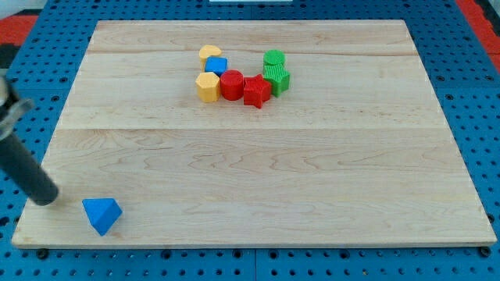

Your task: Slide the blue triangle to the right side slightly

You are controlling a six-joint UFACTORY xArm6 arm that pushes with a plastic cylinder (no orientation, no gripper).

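- At the view's bottom left corner of the wooden tabletop (258,164), the blue triangle (102,215) sits close to the bottom edge and the left edge.
- My tip (48,198) is just to the view's left of the blue triangle and a touch higher, near it but with a gap of bare wood between.
- The rod (22,165) slants up from the tip toward the view's left edge; it is a plain rod with no jaws, so nothing is clamped or held.
- Well apart, near the view's top centre, the other blocks cluster together.
- In that cluster a yellow block (209,54) lies at the top left with a small blue block (217,65) just below it.
- A yellow hexagonal block (208,87), a red cylinder (231,84) and a red star-like block (256,90) form a row beneath.
- Two green blocks, one (273,58) above the other (277,78), close the cluster on the view's right.
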